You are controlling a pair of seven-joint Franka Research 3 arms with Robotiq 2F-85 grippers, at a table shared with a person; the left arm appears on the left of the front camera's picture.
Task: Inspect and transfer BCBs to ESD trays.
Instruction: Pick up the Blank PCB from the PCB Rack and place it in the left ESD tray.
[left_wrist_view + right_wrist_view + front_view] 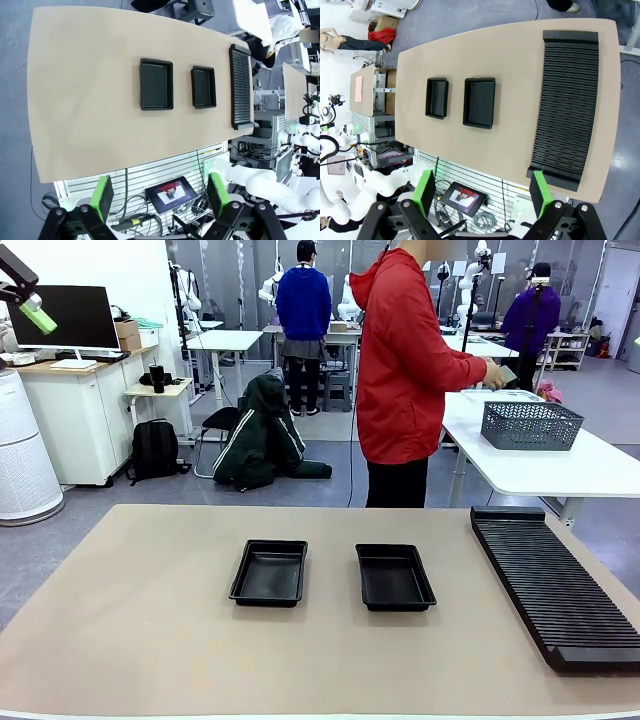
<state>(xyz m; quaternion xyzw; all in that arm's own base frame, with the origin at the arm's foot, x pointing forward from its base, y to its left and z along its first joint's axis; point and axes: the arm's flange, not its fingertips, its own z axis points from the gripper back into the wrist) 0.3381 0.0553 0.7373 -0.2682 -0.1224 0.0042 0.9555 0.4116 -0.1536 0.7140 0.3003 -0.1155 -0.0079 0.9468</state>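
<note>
Green-padded, the left end effector [161,194] and the right end effector [482,192] hang high above the tan worktop [150,640], jaws spread wide, gripping nothing. Two black ESD trays [394,577] lie side by side left of the ribbed rack [555,585], apart from it. Beyond the rack stands a person [400,370] in red.
</note>
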